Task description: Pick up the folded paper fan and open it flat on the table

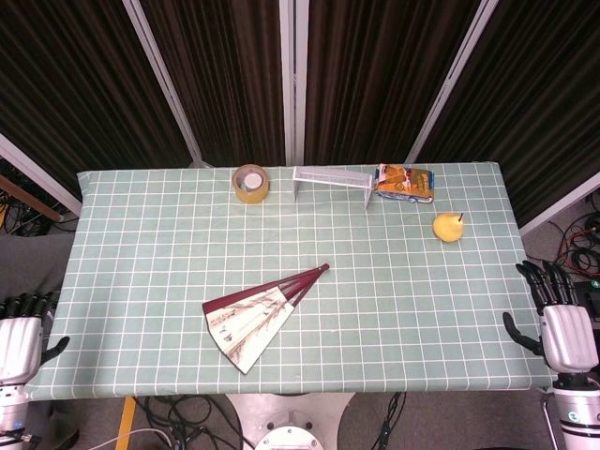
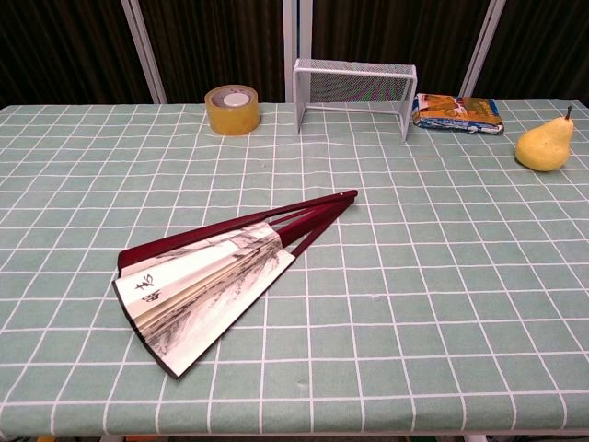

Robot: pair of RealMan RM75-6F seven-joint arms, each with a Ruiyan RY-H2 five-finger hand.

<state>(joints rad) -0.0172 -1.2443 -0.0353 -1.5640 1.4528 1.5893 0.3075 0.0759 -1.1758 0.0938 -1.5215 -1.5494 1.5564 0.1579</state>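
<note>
The paper fan (image 1: 255,321) lies flat on the green checked table (image 1: 141,234), spread partway open, its dark red ribs meeting at a pivot toward the centre. In the chest view the fan (image 2: 207,281) shows a cream leaf with ink painting, near the front edge. My left hand (image 1: 19,339) hangs off the table's left front corner, fingers apart and holding nothing. My right hand (image 1: 561,323) sits beyond the right front corner, fingers also spread and empty. Neither hand touches the fan, and neither shows in the chest view.
At the back stand a roll of yellow tape (image 1: 250,183), a white wire rack (image 1: 332,182) and a colourful packet (image 1: 406,181). A yellow pear (image 1: 449,226) sits at the right. Cables lie on the floor below the front edge.
</note>
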